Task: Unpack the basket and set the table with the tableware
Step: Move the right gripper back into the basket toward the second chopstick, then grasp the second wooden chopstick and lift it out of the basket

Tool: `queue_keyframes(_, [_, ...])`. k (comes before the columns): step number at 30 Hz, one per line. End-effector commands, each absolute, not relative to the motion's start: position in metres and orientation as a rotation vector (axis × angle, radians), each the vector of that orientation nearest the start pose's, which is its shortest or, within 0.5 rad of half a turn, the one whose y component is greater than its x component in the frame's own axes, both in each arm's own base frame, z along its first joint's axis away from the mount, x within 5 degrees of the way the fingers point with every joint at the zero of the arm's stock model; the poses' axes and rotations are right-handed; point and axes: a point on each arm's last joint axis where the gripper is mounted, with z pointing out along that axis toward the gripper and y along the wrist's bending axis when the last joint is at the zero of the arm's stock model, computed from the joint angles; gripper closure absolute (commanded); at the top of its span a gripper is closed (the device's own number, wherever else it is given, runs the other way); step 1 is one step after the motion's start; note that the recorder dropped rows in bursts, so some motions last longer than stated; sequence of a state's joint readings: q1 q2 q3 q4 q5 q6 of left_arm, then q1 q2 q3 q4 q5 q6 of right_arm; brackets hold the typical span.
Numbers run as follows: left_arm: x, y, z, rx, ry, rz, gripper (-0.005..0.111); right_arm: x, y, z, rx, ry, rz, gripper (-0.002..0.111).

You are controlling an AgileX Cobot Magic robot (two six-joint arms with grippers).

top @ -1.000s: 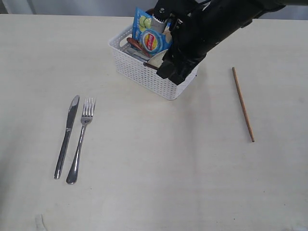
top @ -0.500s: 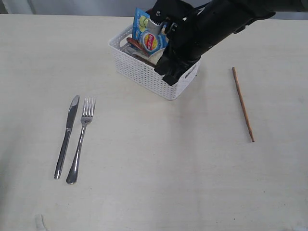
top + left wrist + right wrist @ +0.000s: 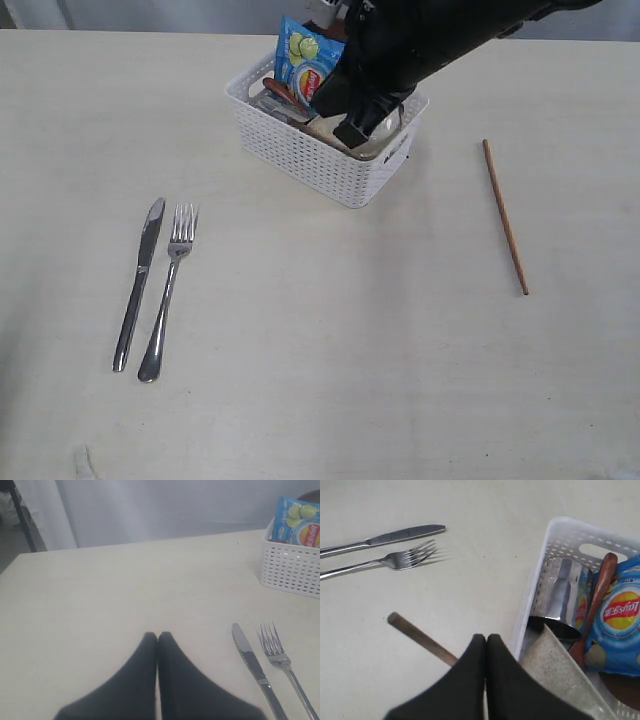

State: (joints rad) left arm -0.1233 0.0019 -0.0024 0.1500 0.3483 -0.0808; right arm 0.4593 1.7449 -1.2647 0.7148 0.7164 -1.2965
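Your right arm (image 3: 440,35) presents as a bulky, matte-black housing. Your left gripper (image 3: 157,636) and right gripper (image 3: 486,637) each show 2 smooth, black, tapered fingers.

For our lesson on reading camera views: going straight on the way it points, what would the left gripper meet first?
Probably nothing: ahead of the left gripper lies only bare table up to its far edge, as far as the wrist view shows. The knife, fork and basket sit off to one side.

My right end effector (image 3: 486,637) has closed and drawn back over the basket (image 3: 310,160), uncovering its near wall.
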Motion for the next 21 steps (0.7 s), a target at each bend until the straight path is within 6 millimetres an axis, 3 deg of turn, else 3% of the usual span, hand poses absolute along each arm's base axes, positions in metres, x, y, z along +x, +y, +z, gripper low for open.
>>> queue_keyframes(1, [0.054, -0.002, 0.182, 0.137, 1.822, 0.001, 0.107, 0.31, 0.198, 0.25, -1.612, 1.949, 0.461, 0.108])
queue_keyframes(4, [0.054, -0.002, 0.182, 0.137, 1.822, 0.001, 0.107, 0.311, 0.189, 0.247, -1.675, 1.966, 0.413, 0.108])
queue_keyframes(10, [0.053, -0.002, 0.182, 0.131, 1.823, -0.008, 0.107, 0.316, 0.18, 0.246, -1.626, 2.009, 0.459, 0.108])
queue_keyframes(13, [0.053, -0.002, 0.182, 0.131, 1.823, -0.008, 0.107, 0.315, 0.183, 0.241, -1.638, 2.022, 0.484, 0.091])
queue_keyframes(17, [0.053, -0.002, 0.182, 0.131, 1.823, -0.008, 0.107, 0.317, 0.185, 0.23, -1.639, 2.054, 0.527, 0.055])
queue_keyframes(19, [0.053, -0.002, 0.182, 0.131, 1.823, -0.008, 0.107, 0.319, 0.187, 0.226, -1.628, 2.051, 0.549, 0.048])
queue_keyframes(21, [0.053, -0.002, 0.182, 0.131, 1.823, -0.008, 0.107, 0.321, 0.191, 0.222, -1.61, 2.036, 0.599, 0.047])
